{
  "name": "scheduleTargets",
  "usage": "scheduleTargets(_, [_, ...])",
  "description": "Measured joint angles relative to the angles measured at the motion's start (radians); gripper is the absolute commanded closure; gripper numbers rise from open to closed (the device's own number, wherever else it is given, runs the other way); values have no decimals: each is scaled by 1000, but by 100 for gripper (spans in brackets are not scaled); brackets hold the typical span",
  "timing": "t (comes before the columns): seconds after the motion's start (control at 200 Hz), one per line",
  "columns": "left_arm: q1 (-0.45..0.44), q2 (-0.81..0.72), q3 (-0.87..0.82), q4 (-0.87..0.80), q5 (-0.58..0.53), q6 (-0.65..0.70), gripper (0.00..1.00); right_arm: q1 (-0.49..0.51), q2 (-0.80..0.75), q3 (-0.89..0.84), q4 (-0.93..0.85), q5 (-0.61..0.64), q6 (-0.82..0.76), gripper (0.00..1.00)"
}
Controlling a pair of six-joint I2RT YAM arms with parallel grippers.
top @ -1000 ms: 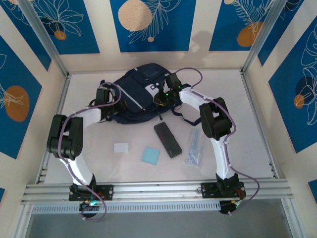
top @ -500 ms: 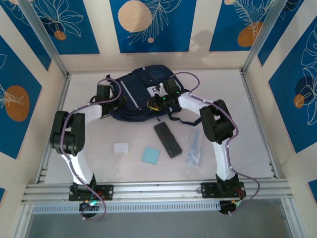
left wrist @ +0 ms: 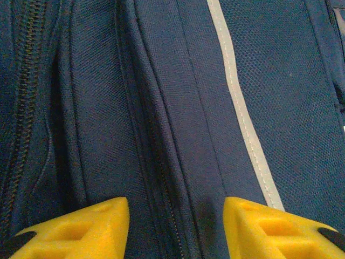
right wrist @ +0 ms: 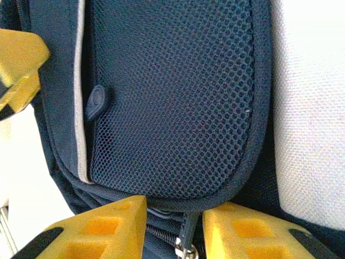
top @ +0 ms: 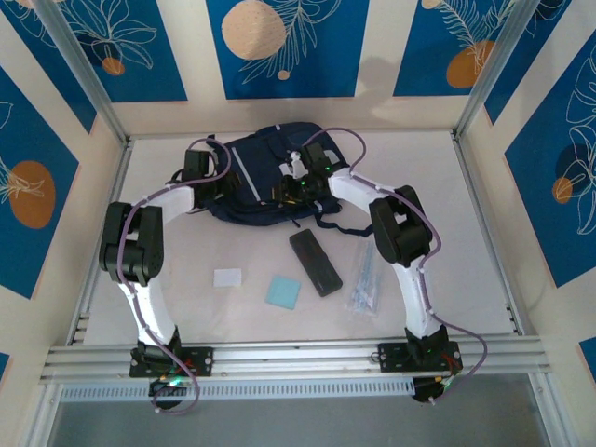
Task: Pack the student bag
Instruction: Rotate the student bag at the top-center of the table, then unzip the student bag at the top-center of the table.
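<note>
Arms advanced; student bag [top: 253, 175] lies under left end effector [left wrist: 176, 218], right end effector [right wrist: 173, 218].

Looks like a robotics lab cell: white table [top: 466, 214] boxed in by aluminium rails [top: 298, 356], printed blue leaf panels [top: 284, 47] for walls, left arm [top: 149, 312] and right arm [top: 414, 289] bolted at the front.

One bag [top: 261, 154], one case [top: 315, 263], two pads [top: 227, 277] [top: 283, 291], one packet [top: 366, 279]

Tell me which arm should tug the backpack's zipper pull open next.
Right. The right gripper straddles the dark zipper pull under the mesh pocket of the navy-blue fabric backpack; the left gripper straddles only a plain seam, zipper teeth off to its side.
</note>
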Motion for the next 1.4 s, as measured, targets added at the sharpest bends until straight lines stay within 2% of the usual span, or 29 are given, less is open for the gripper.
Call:
scheduleTargets(0.21, [2, 1, 5, -7, -5, 0, 48, 28, -11, -45, 87, -100, 40, 66])
scheduleTargets(0.4, [1, 2, 20, -31, -5, 0, 45, 60, -123, -198, 182, -241, 75, 66])
scheduleTargets(0.52, [0, 2, 32, -50, -4, -1, 42, 63, -183, -224, 201, -270, 75, 66])
scheduleTargets(0.66, [0, -6, 43, -91, -3, 19, 42, 16, -260, -269, 188, -230, 74, 64])
scheduleTargets(0.86, [-19, -132, 43, -241, 8, 79, 42, -85, -346, -317, 76, -28, 79, 60])
scheduleTargets(1.02, [-113, -247, 43, -321, 0, 97, 42, -172, -349, -373, 29, 62, 120, 49])
scheduleTargets(1.085, [-176, -266, 43, -332, -9, 92, 41, -202, -348, -397, 21, 85, 148, 37])
scheduleTargets(1.165, [-255, -267, 40, -340, -25, 64, 41, -226, -343, -419, 22, 111, 193, 30])
scheduleTargets(1.315, [-373, -232, 37, -340, -77, -2, 39, -231, -307, -426, 65, 122, 263, 29])
scheduleTargets(1.36, [-399, -209, 37, -338, -90, -21, 39, -231, -283, -426, 96, 116, 287, 32])
scheduleTargets(1.4, [-415, -185, 37, -336, -103, -35, 39, -231, -260, -426, 122, 108, 307, 40])
